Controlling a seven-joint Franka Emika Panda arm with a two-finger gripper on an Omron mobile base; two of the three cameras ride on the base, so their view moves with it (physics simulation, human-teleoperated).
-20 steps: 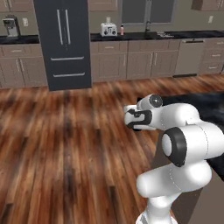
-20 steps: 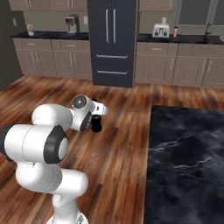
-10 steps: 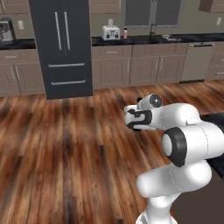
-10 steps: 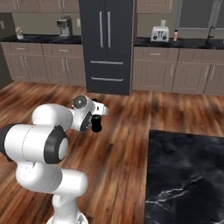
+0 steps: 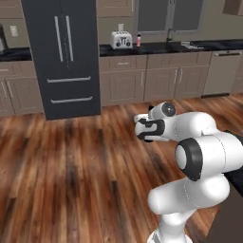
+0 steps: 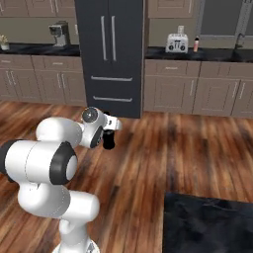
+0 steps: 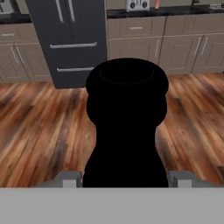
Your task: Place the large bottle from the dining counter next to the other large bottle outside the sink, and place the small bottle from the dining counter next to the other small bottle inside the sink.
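1. Your gripper (image 7: 124,177) is clamped on the tall black pepper-mill-shaped bottle (image 7: 126,127); its wide rounded top points away from the hand, between the two fingertips.
2. Beyond the gripper, across the brown wood-plank floor (image 5: 71,171), stands the tall dark double-door fridge (image 5: 61,57); you see a white toaster (image 5: 121,40) on the black worktop (image 5: 156,48) to the fridge's right.

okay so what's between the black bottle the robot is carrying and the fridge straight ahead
Bare wooden floor alone. In the hand view the black bottle stands between the fingers, and open planks run from it to the dark fridge.
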